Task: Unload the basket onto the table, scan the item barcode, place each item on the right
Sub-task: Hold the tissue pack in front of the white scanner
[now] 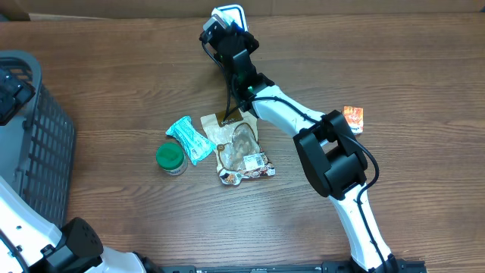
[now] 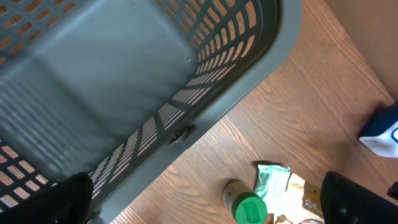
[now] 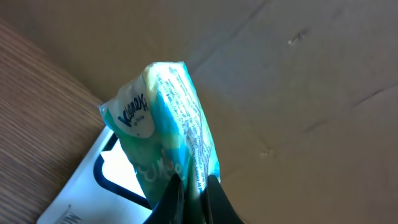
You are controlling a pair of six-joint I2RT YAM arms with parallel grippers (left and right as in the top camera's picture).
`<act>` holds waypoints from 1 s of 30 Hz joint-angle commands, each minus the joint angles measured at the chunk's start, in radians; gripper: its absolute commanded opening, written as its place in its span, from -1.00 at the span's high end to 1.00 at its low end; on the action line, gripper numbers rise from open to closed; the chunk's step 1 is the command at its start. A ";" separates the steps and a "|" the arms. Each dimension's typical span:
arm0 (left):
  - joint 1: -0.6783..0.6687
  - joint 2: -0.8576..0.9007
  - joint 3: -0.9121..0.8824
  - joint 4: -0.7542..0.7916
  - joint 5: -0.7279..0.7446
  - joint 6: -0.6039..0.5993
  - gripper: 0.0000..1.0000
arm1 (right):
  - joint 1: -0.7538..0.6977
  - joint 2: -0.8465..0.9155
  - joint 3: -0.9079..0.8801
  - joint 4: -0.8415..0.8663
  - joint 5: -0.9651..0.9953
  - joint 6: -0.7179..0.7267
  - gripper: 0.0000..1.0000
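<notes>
right gripper (image 3: 189,186) pinched on tissue pack (image 3: 168,124) at far edge of table (image 1: 114,68) | pack looks light, soft, slick-wrapped: you should hold its end, gently | left gripper (image 2: 205,180) spread, empty

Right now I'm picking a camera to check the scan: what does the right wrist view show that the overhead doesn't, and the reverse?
Only the right wrist: a Kleenex pack pinched in the right tool, logo toward the camera. Only the overhead: the basket, a green-lidded jar, a teal pack, a snack bag and an orange packet. Both: the wooden table, the cardboard behind it, and likely the white device under the tool.
</notes>
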 commanded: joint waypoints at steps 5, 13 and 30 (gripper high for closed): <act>-0.007 -0.002 -0.001 -0.002 0.006 0.015 -0.99 | -0.006 0.001 0.017 0.005 0.014 -0.011 0.92; -0.007 -0.002 -0.001 -0.002 0.006 0.015 -0.99 | -0.006 0.001 0.017 0.004 0.005 -0.007 0.92; -0.007 -0.002 -0.001 -0.002 0.006 0.015 -0.99 | -0.004 -0.108 0.017 -0.201 -0.039 0.267 0.92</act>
